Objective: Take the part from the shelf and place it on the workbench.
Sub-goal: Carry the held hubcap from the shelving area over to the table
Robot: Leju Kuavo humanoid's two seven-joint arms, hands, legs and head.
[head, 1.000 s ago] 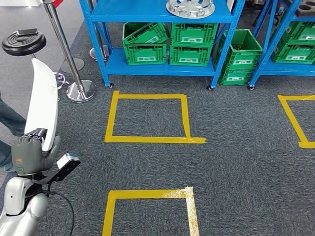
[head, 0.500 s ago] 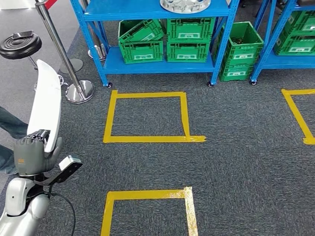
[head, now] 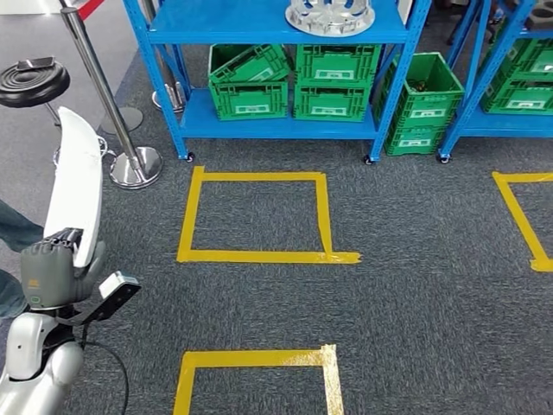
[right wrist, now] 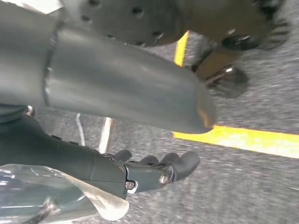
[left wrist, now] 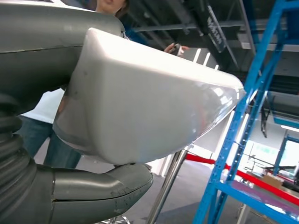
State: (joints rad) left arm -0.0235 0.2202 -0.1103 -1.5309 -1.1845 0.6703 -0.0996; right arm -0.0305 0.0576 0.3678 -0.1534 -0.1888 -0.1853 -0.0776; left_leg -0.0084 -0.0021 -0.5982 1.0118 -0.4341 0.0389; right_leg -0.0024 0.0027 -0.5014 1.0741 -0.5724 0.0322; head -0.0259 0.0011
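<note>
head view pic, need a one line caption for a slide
Left hand grips a long white part upright, facing blue shelves with green crates beyond yellow floor tape squares.

Open carpet [head: 404,303] fills centre and lower right. Across the top, blue shelves [head: 274,121] with green crates [head: 333,82] block passage; a post [head: 130,160] and stool [head: 33,82] crowd the upper left.

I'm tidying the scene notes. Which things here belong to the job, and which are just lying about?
Job:
white part
left hand, gripping it
blue shelf

Lying about:
green crates
metal ring
black stool
post
yellow tape squares
</note>
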